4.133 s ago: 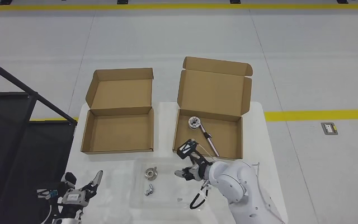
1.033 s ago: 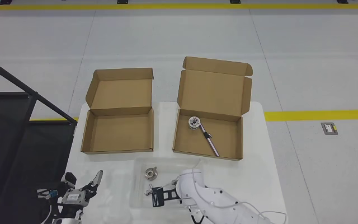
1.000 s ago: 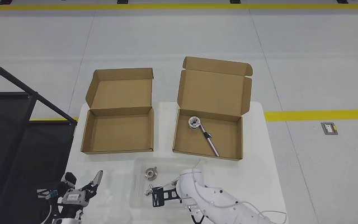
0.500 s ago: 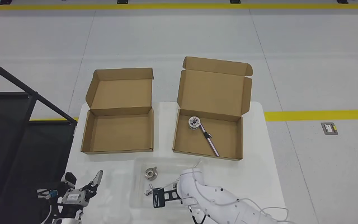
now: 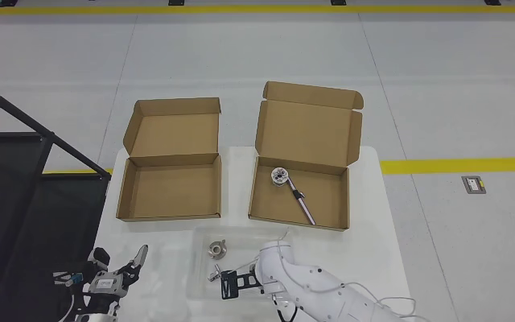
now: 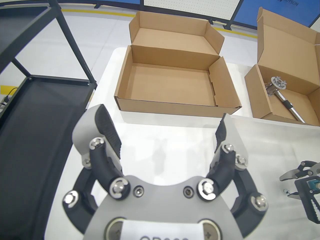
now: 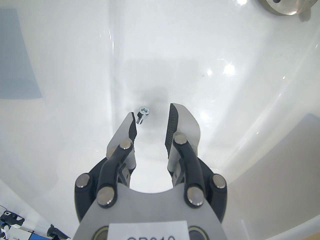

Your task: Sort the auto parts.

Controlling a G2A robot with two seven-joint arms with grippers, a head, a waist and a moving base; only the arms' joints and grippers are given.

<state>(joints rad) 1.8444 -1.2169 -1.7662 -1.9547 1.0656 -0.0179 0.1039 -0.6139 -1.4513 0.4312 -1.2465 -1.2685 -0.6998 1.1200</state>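
Silver bolt (image 7: 143, 114) is lying in the tray (image 7: 275, 131), just in front of the right hand (image 7: 152, 114), beside one fingertip. Its fingers are standing apart. Far off, the left hand (image 6: 162, 116) is hanging, fingers apart too.

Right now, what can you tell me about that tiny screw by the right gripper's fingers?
The screw is small, shiny, silver metal, with a round head that has a hex socket and a short threaded shank. It lies tilted on the glossy white tray, between the fingers of the open right gripper and close to one fingertip. I cannot tell if they touch. Nothing grips it.
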